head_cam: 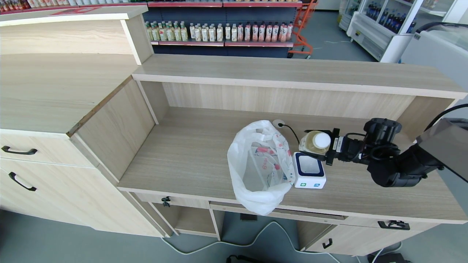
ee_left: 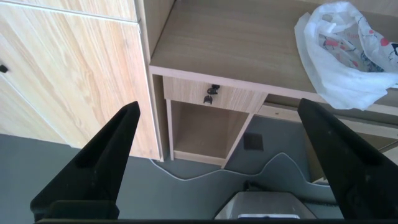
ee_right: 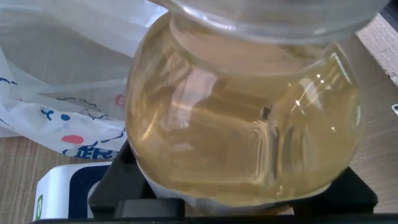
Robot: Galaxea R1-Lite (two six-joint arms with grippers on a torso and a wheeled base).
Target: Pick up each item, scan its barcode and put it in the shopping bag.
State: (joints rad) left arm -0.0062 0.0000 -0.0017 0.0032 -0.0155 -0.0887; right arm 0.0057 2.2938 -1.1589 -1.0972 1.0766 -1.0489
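A clear bottle [head_cam: 310, 143] of yellowish drink with a white cap is held upright in my right gripper [head_cam: 321, 145], which is shut on it. It hangs just above the far edge of the white scanner [head_cam: 309, 170] with its dark blue window. In the right wrist view the bottle [ee_right: 242, 124] bulges close to the lens, with the scanner [ee_right: 68, 186] and the bag [ee_right: 68, 93] behind it. The white printed shopping bag [head_cam: 256, 164] stands open on the counter to the left of the scanner. My left gripper [ee_left: 217, 162] is open and holds nothing, raised in front of the counter.
A raised shelf [head_cam: 292, 73] overhangs the back of the counter [head_cam: 182, 157]. A black cable runs from a grommet [head_cam: 279, 123] behind the bag. My right arm reaches in at the right end. Tall cabinets [head_cam: 55, 91] close off the left side.
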